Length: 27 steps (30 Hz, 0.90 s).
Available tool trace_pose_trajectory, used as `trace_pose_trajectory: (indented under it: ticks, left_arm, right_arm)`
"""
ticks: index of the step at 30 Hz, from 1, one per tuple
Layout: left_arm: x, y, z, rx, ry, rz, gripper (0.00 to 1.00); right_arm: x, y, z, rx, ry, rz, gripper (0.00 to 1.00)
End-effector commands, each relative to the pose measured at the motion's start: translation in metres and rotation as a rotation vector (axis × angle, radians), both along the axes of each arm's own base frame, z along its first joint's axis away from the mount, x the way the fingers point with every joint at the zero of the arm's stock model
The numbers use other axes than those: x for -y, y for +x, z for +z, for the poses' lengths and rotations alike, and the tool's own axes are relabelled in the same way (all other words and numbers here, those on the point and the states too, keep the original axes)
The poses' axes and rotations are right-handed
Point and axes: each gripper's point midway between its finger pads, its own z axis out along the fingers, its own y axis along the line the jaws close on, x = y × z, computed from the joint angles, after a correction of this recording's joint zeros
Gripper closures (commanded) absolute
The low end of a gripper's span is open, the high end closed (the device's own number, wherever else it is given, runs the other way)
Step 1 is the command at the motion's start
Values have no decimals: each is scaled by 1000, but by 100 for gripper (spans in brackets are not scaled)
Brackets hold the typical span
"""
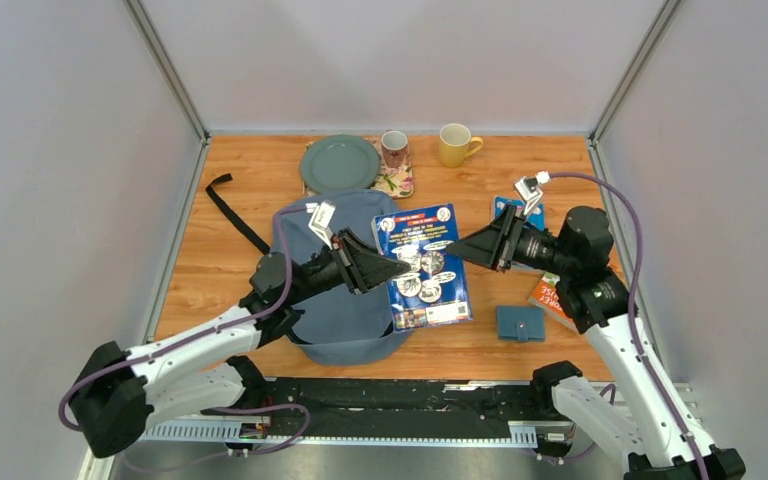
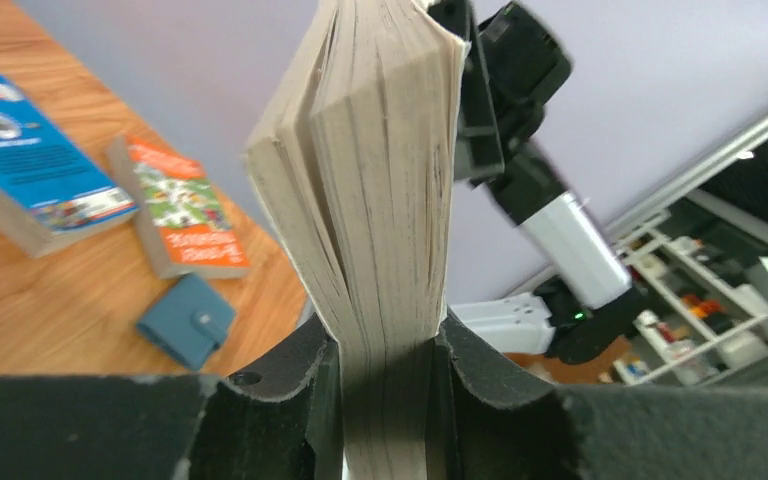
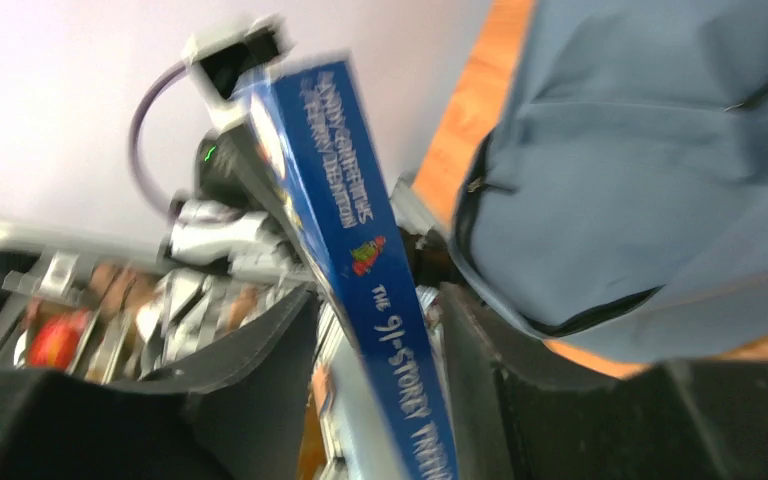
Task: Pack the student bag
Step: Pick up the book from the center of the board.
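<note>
The student bag (image 1: 345, 310), grey-blue with black zippers, lies flat on the table in front of the left arm; it also shows in the right wrist view (image 3: 660, 150). A thick blue paperback book (image 1: 425, 270) hangs above the table just right of the bag, held by the left gripper alone. My left gripper (image 1: 400, 268) is shut on its page edge (image 2: 380, 200), the jaws tight on both covers (image 2: 385, 400). My right gripper (image 1: 457, 250) has let go of the opposite side, its jaws around the blue spine (image 3: 360, 230); that view is blurred.
A green plate (image 1: 339, 162), a patterned mug (image 1: 394, 148) and a yellow mug (image 1: 455, 144) stand at the back. A blue wallet (image 1: 520, 323), an orange book (image 1: 552, 300) and another blue book (image 1: 515, 210) lie at the right. The bag's black strap (image 1: 235, 215) trails left.
</note>
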Motion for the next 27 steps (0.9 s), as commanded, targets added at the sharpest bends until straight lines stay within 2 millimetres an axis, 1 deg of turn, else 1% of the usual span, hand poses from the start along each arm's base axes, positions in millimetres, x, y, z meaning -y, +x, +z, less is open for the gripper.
trace_pose_trajectory:
  ticks: [1, 2, 3, 4, 5, 6, 7, 8, 9, 10, 11, 12, 13, 14, 15, 18, 19, 20, 21, 22, 23, 24, 26, 27]
  left_arm:
    - [-28, 32, -34, -2, 179, 285, 100]
    - [-41, 34, -27, 4, 158, 346, 100]
    - [-50, 38, -35, 6, 171, 398, 100]
    - [-60, 44, -33, 7, 155, 463, 100]
    - [-73, 46, -24, 15, 122, 522, 100]
    - [-80, 48, -24, 16, 116, 555, 100]
    - [-88, 54, -22, 8, 106, 608, 100]
    - [-93, 54, -16, 12, 85, 631, 100]
    - [-95, 54, -15, 5, 71, 636, 100]
    - [-98, 56, -14, -7, 57, 655, 100]
    - [-99, 56, -11, -14, 30, 655, 100]
    - [-99, 56, -13, -45, 7, 648, 100]
    - [-99, 56, -12, -60, -17, 645, 100]
    - [-97, 56, -9, -68, -43, 634, 100]
    - [-96, 55, -8, -97, -72, 617, 100]
    - [-88, 49, -1, -117, -121, 552, 100]
    - [-86, 48, 1, -118, -129, 539, 100]
    - [-85, 47, 4, -120, -140, 529, 100]
    - [-84, 46, 4, -132, -150, 518, 100]
    - [-83, 46, 3, -139, -156, 509, 100]
    - [-85, 44, 8, -135, -185, 503, 100]
    - [-84, 43, 6, -151, -195, 494, 100]
    - [-85, 42, 7, -155, -218, 482, 100]
    - [-84, 40, 6, -161, -220, 473, 100]
  right_arm:
    - [50, 37, -58, -117, -364, -422, 38]
    - [59, 39, -67, -113, -393, -479, 32]
    - [58, 34, -71, -123, -373, -474, 22]
    - [55, 27, -55, -57, -295, -468, 21]
    - [46, 15, -51, -59, -228, -408, 18]
    - [39, 9, -73, -149, -187, -379, 13]
    - [35, 1, -62, -101, -122, -363, 13]
    - [34, -1, -68, -111, -111, -371, 13]
    - [26, -11, -78, -125, -112, -338, 13]
    - [24, -16, -77, -131, -89, -338, 13]
    - [24, -14, -80, -132, -84, -360, 12]
    - [13, -23, -88, -143, -89, -313, 12]
    - [8, -25, -85, -140, -69, -302, 12]
    - [3, -21, -91, -155, -80, -310, 12]
    - [-7, -29, -95, -163, -86, -270, 12]
    - [-29, -30, -102, -170, -76, -245, 11]
    - [-36, -29, -93, -140, -35, -240, 11]
    - [-39, -25, -91, -133, -23, -261, 11]
    - [-48, -27, -98, -147, -45, -244, 10]
    - [-54, -26, -82, -111, 13, -238, 10]
    - [-58, -23, -82, -115, 13, -246, 10]
    - [-66, -21, -82, -124, 26, -237, 10]
    - [-72, -19, -84, -126, 46, -231, 9]
    - [-75, -17, -73, -113, 101, -229, 9]
